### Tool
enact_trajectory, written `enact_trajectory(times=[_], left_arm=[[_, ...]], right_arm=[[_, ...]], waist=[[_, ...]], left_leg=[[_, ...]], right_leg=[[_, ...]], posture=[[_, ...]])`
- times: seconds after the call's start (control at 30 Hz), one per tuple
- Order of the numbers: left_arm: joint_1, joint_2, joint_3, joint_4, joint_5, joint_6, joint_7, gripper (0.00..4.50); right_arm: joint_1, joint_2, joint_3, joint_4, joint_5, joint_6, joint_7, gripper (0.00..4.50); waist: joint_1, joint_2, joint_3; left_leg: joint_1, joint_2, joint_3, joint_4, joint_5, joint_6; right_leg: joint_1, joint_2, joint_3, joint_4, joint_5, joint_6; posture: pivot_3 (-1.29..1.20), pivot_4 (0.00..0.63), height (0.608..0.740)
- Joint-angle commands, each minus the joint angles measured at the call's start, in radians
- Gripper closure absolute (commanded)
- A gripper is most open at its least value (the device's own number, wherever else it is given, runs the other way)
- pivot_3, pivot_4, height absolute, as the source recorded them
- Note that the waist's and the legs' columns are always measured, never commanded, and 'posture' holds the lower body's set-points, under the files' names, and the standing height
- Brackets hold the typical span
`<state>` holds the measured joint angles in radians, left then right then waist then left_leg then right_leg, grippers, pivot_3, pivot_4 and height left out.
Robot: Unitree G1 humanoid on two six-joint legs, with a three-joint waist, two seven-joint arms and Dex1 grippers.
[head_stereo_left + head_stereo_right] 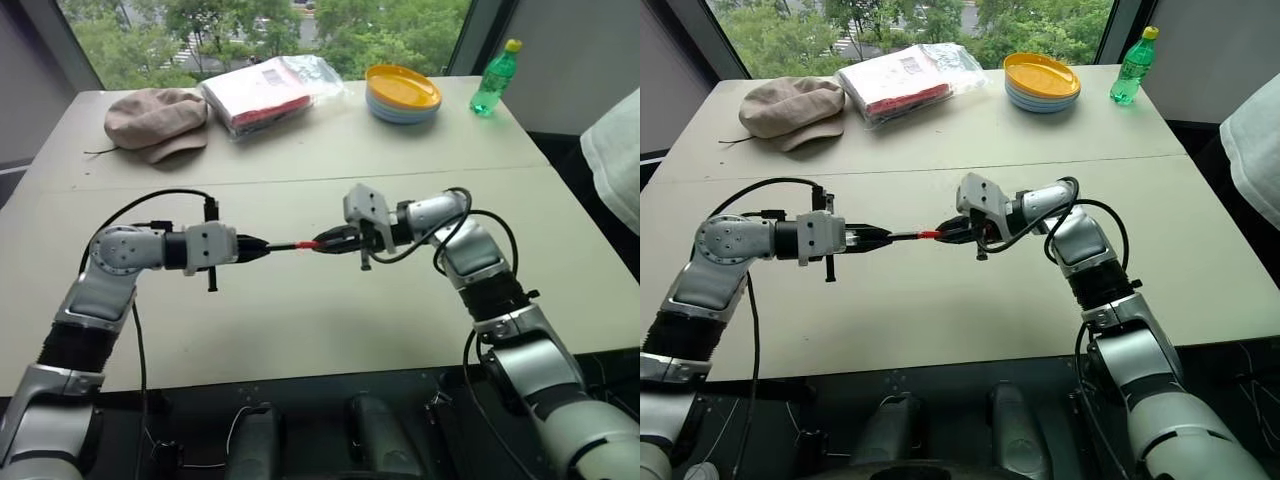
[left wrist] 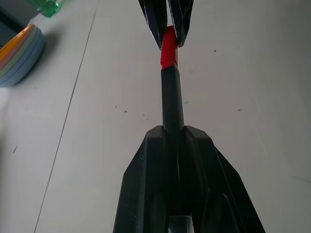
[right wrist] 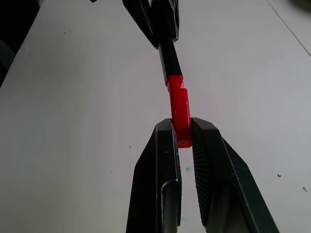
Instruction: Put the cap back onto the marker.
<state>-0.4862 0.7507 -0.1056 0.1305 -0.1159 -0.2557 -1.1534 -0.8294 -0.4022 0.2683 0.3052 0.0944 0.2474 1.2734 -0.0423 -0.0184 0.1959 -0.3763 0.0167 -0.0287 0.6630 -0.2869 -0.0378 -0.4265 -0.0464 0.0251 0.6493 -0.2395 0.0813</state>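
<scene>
Above the smooth pale tabletop (image 1: 300, 330) we see our left end effector (image 1: 262, 248) clamped on the marker (image 2: 172, 99), a slim black barrel, its red tip meeting the small glossy red cap (image 3: 181, 114) pinched by our right end effector (image 1: 325, 241).

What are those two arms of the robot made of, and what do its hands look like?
Both arms are chains of rounded silver-grey metal shells with black ribbed sections at the joints. Loose black cables loop outside each one. A pale grey boxy block sits at each wrist. The left gripper and right gripper are each a pair of slim black fingers tapering to points; the right fingers' inner faces are finely ridged.
</scene>
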Motion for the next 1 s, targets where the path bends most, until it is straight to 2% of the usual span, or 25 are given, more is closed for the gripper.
enact_trajectory(times=[0.03, 0.5, 1.0], left_arm=[[-0.024, -0.008, 0.002, -0.002, 0.007, -0.056, 0.009, 4.50], [-0.068, -0.042, 0.005, 0.117, 0.031, -0.220, 0.022, 4.50], [-0.090, -0.045, 0.007, 0.135, 0.018, -0.221, 0.009, 4.50]], right_arm=[[-0.032, 0.009, -0.002, -0.037, 0.019, -0.002, -0.003, 4.47], [-0.024, -0.004, 0.016, -0.132, 0.052, 0.077, 0.059, 4.47], [-0.015, 0.048, 0.045, -0.230, 0.067, 0.117, 0.032, 4.47]], waist=[[0.000, 0.000, 0.000], [0.001, 0.000, 0.000], [0.000, 0.000, 0.000]], left_leg=[[0.000, 0.000, 0.000, 0.000, 0.000, 0.000], [0.000, 0.000, 0.000, 0.000, 0.000, 0.000], [0.000, 0.000, 0.000, 0.000, 0.000, 0.000]], right_leg=[[0.000, 0.000, 0.000, 0.000, 0.000, 0.000], [0.000, 0.000, 0.000, 0.000, 0.000, 0.000], [0.000, 0.000, 0.000, 0.000, 0.000, 0.000]], posture=[[0.00, 0.150, 0.740], [0.00, 0.150, 0.740], [0.00, 0.150, 0.740]])
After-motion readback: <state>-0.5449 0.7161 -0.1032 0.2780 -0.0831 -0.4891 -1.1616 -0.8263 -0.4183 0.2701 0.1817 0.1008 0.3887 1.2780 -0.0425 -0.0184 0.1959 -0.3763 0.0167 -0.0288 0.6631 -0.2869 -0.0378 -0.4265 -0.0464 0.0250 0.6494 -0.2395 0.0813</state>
